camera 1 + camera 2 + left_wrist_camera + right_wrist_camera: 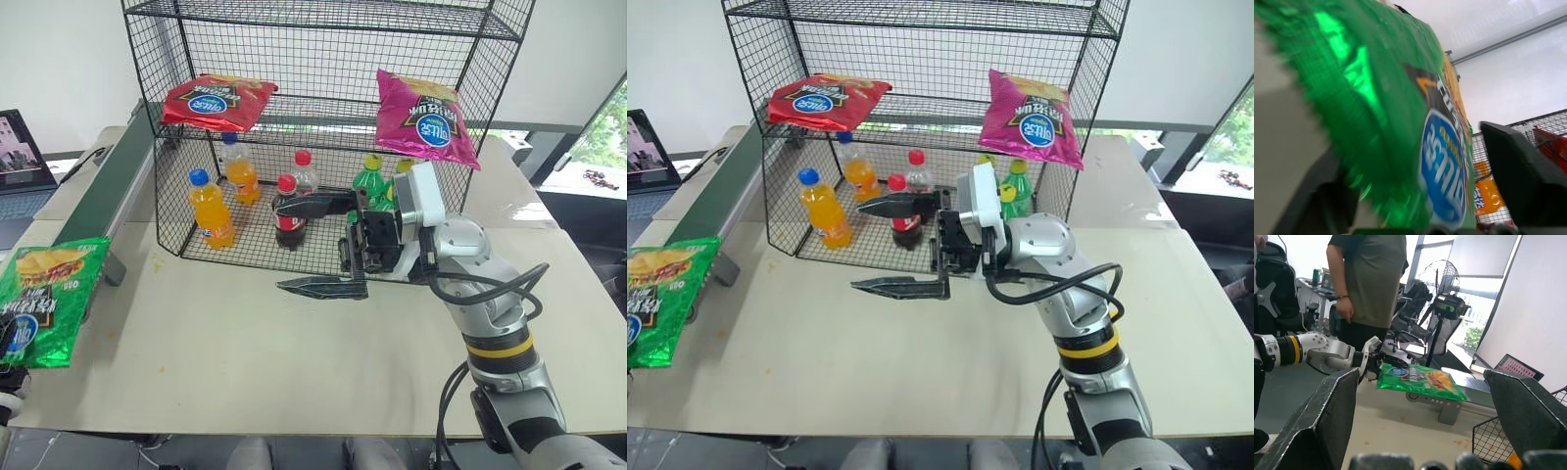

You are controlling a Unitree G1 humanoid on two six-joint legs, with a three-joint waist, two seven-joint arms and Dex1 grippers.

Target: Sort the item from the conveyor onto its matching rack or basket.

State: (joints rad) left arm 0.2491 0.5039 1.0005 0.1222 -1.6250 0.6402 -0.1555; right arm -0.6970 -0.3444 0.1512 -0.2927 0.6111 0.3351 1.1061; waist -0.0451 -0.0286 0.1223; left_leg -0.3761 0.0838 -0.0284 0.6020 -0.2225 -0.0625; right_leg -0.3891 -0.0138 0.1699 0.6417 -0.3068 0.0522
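A: Largest first. What stands on the table (245, 352)?

B: The black wire rack (323, 127), at the far edge. Its middle tier carries a red bag (216, 102) at the left end and a magenta bag (424, 116) at the right end. On its bottom tier: orange soda bottles (210, 208), cola bottles (288, 213) and green bottles (369, 182).

A: Conveyor?

B: The conveyor (116, 186) runs along the table's left edge, beside the rack's left end.

A: And the green chip bag?

B: The green chip bag (49, 299) is on the near end of the belt, at the table's near-left corner, logo end toward the robot. In the right wrist view the left gripper (1373, 366) is closing on its edge and the bag sticks out level from it.

A: Right arm?

B: The right gripper (318, 245) hangs over mid-table, just before the rack, pointing left, jaws wide apart, empty. A person (1374, 279) stands beyond the table's left side.
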